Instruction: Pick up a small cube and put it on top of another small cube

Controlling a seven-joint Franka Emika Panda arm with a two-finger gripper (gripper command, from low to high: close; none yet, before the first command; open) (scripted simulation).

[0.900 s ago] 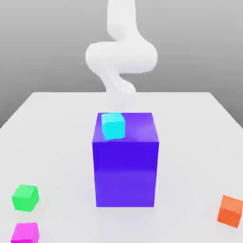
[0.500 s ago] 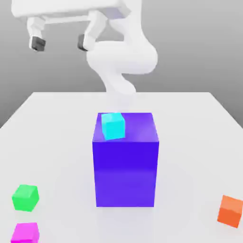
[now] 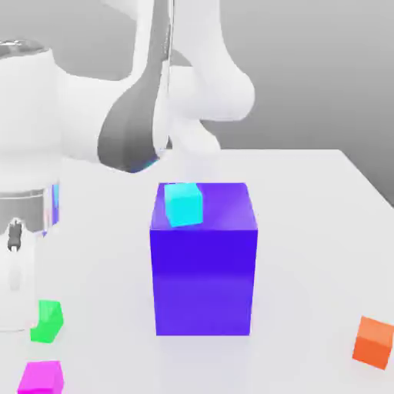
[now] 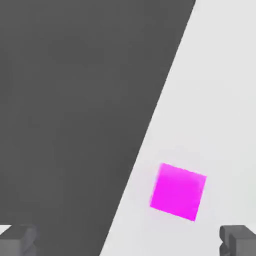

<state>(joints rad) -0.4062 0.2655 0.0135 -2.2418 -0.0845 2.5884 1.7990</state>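
The small cube is bright magenta and lies at the table's near corner on the exterior view's left; in the hand view the same cube rests on the white table close to its edge. My gripper hovers over it, open, its two dark fingertips far apart with nothing between them. Another small cube, bright green, sits just behind the magenta one, partly hidden by my white arm.
A big blue-purple block stands mid-table with a cyan cube on top. An orange cube lies near the front on the exterior view's right. The table edge runs close by the magenta cube, with dark floor beyond.
My arm has swung down and forward to the exterior view's left, and it now covers part of the green cube. None of the cubes has moved.
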